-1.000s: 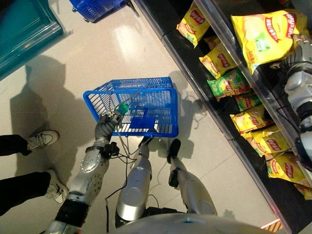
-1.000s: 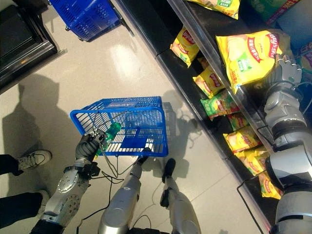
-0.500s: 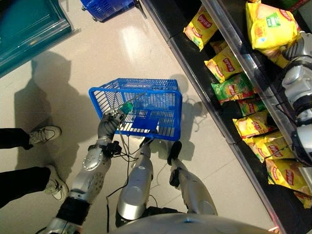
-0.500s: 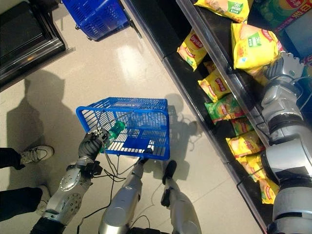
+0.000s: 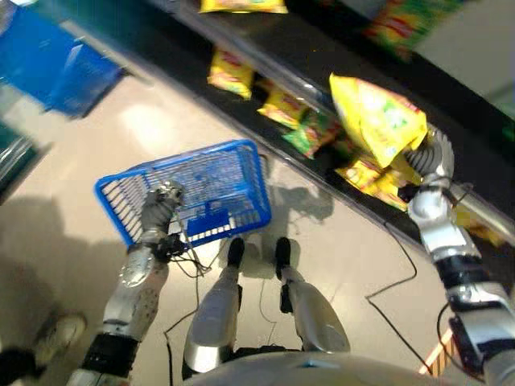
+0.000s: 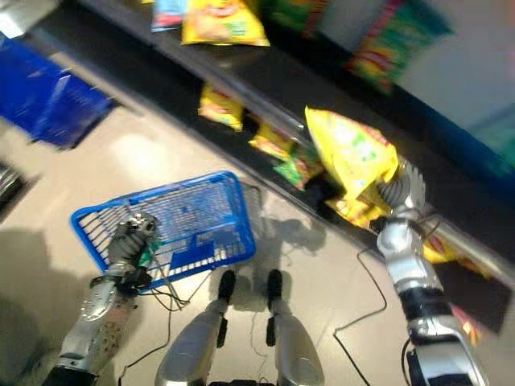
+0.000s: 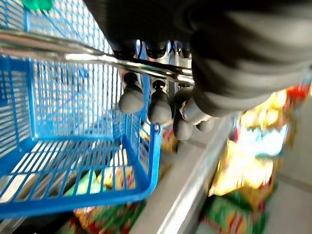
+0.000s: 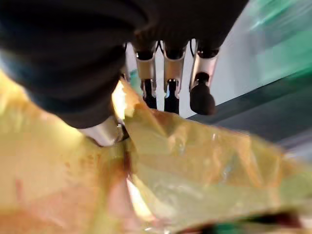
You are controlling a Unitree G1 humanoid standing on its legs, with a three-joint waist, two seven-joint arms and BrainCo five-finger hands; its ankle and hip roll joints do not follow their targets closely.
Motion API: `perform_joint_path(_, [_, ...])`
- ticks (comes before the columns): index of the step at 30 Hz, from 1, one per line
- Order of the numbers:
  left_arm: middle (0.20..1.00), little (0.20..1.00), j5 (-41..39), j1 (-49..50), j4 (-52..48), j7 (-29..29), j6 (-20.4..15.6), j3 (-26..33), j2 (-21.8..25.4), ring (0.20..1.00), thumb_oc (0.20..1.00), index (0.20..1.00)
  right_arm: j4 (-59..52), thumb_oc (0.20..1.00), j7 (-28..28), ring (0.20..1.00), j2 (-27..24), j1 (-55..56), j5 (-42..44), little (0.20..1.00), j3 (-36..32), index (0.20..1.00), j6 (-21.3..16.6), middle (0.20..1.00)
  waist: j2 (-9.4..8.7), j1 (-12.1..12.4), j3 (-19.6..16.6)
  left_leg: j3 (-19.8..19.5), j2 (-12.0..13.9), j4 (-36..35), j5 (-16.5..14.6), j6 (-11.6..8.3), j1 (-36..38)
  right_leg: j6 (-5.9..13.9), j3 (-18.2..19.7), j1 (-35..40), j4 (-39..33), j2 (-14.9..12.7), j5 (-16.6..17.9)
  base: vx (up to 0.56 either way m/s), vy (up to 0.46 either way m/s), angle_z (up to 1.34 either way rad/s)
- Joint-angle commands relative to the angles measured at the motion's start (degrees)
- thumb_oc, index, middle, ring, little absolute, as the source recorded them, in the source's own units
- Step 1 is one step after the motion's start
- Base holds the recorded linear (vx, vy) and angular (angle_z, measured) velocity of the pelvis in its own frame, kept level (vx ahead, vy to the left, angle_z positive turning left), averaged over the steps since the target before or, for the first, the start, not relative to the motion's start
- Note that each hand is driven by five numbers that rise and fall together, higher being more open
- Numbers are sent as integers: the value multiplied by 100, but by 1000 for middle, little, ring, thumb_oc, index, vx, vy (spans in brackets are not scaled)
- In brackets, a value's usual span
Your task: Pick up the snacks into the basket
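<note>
I see the left robot hand (image 5: 161, 201) at centre left of the left eye view, its fingers (image 7: 132, 97) curled round the basket's metal handle bar (image 7: 73, 54); the left wrist view shows the dark tips wrapped under that bar. The blue wire basket (image 5: 193, 189) hangs from this grip above the pale floor (image 5: 346, 249), tilted, just in front of the robot. I cannot make out anything lying inside it beyond a darker blue patch on its bottom.

The right robot hand (image 5: 428, 157) is at centre right of the frame, raised beside the shelf edge. It pinches the lower corner of a large yellow chip bag (image 5: 376, 121), which stands up and to the left of the hand, clear of the shelf. In the right wrist view the thumb and fingers (image 8: 168, 73) close on crumpled yellow film (image 8: 195, 161).

The dark shelving (image 5: 265, 48) runs diagonally from upper left to right of the frame. More yellow snack bags (image 5: 229, 71) and a green one (image 5: 310, 133) lie on its lower level; another yellow bag (image 6: 221, 22) sits on the upper shelf.

A stack of blue baskets (image 6: 48, 100) stands on the floor at upper left, well apart from the carried one.
</note>
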Motion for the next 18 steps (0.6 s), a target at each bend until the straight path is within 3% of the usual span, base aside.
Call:
perform_joint_path(1, [200,200,330,-169,-1017,-289,-798,139,15,200,200,200,-387,200,-122,200,-284,20,-157,200,-132,200,-445,200,326,-135,-714,-661,131,-156,-511,-224,261,413,11,25,648,-115,146,-17,27,-96])
perform_joint_path(3, [200,200,363,-245,-860,-371,-662,57,-31,200,200,200,-877,200,4,200,-189,513,-212,200,-389,200,-595,200,443,-235,-842,-598,257,-40,-551,-223,280,296,318,406,1014,-158,-250,-105,-8,-26])
perform_joint_path(5, [200,200,403,-221,-840,-371,-626,33,-10,200,200,200,-1019,200,22,200,-133,698,-256,200,-460,200,-650,200,450,-233,-923,-522,359,-42,-520,-253,282,280,343,555,1022,-278,-264,-118,-122,-31])
perform_joint_path(6, [200,200,412,-214,-818,-411,-568,35,11,200,200,200,-1270,200,154,200,-93,879,-306,200,-487,200,-744,200,436,-266,-1053,-459,484,-45,-480,-305,279,295,459,728,943,-448,-162,-88,-161,-47])
perform_joint_path(7, [200,200,412,-208,-816,-413,-567,31,13,200,200,200,-1295,200,165,200,-87,904,-310,200,-498,200,-737,200,432,-252,-1057,-448,485,-49,-482,-306,289,296,470,737,928,-448,-154,-137,-241,-52])
perform_joint_path(8, [200,200,420,-201,-758,-450,-532,32,24,200,200,200,-1520,200,325,200,-15,1101,-285,200,-486,200,-887,200,397,-331,-1163,-376,604,-17,-424,-371,259,361,706,860,906,-593,2,-78,-128,-42])
perform_joint_path(11, [200,200,435,-189,-685,-495,-519,-21,25,200,200,200,-1715,200,493,200,54,1255,-261,200,-415,200,-978,200,365,-365,-1254,-283,738,-33,-357,-445,223,452,936,857,907,-660,101,-100,-203,-37])
perform_joint_path(12, [200,200,418,-195,-645,-507,-513,-48,7,200,200,200,-1723,200,598,200,66,1281,-250,200,-323,200,-1030,200,344,-395,-1263,-222,791,-56,-313,-480,239,461,887,837,848,-582,-10,-115,-288,-68])
perform_joint_path(13, [200,200,392,-239,-626,-556,-506,-120,3,200,200,200,-1781,200,793,200,136,1451,-144,200,-188,200,-1126,200,325,-415,-1321,-120,991,-93,-155,-597,223,409,760,889,811,-398,-602,-81,-219,-90])
perform_joint_path(14, [200,200,390,-236,-624,-558,-507,-121,2,200,200,200,-1786,200,797,200,134,1458,-140,200,-190,200,-1126,200,326,-421,-1323,-126,991,-98,-154,-603,227,404,754,883,837,-397,-625,-101,-409,-88])
perform_joint_path(15, [200,200,360,-320,-552,-584,-483,-241,-42,200,200,200,-1662,200,905,200,105,1515,-90,200,-5,200,-1177,200,416,-456,-1295,-212,1193,-135,34,-708,190,239,878,855,1079,-108,-1117,-65,-402,-56])
perform_joint_path(16, [200,200,372,-368,-498,-623,-468,-310,-76,200,200,200,-1691,200,1006,200,80,1587,-78,200,92,200,-1251,200,469,-512,-1268,-317,1302,-199,184,-768,182,112,966,803,1221,110,-1268,-70,-408,-13])
perform_joint_path(17, [200,200,373,-371,-491,-625,-472,-312,-82,200,200,200,-1692,200,1009,200,74,1590,-76,200,90,200,-1254,200,483,-519,-1269,-330,1319,-220,201,-782,186,96,956,787,1254,130,-1282,-69,-398,14])
perform_joint_path(18, [200,200,362,-451,-484,-664,-466,-448,-129,200,200,200,-1664,200,1136,200,-63,1685,-119,200,238,200,-1270,200,562,-599,-1233,-422,1506,-340,412,-891,163,-15,818,697,1374,354,-1390,-54,-251,16])
